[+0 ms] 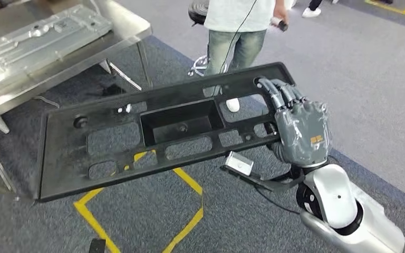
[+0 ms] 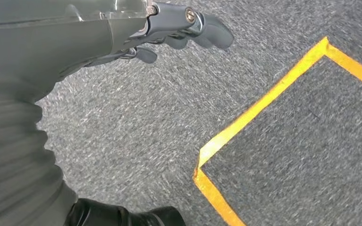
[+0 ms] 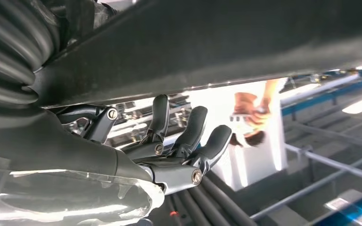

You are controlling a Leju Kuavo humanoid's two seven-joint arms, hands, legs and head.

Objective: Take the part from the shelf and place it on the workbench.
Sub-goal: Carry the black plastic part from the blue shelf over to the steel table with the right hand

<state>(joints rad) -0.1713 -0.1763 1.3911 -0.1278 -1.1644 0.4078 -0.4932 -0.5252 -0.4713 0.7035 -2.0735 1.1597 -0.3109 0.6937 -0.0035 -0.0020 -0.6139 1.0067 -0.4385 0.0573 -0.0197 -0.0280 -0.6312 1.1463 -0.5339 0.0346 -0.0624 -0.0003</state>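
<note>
The right hand [image 1: 301,130] holds the part [image 1: 153,132], a long, flat black panel with a raised rim, several cut-out windows and a deep rectangular well near its middle. The hand grips one short end of the part: in the head view its dark fingers [image 1: 282,95] curl over the top of the rim at that end, and the grey palm sits against the part's edge. In the right wrist view the hand [image 3: 169,155] lies over the top face of the part [image 3: 226,42], with the fingertips [image 3: 193,127] showing past its edge.

The part hangs in the air above the grey carpet [image 1: 274,211], tilted, with the end away from the right hand lower. That far end lies near the metal counter [image 1: 68,52], below the counter's front edge and apart from it; a pressed metal sheet [image 1: 37,37] rests on the counter top. Yellow tape lines [image 1: 190,211] on the carpet show under the part and through its windows.

A person [image 1: 237,31] in a light shirt and jeans stands beyond the part, holding a small object in one hand.

The left hand [image 2: 169,28] hangs over the carpet beside a yellow tape corner [image 2: 207,155]; its fingers are lightly bent and spaced apart, with nothing in them.
</note>
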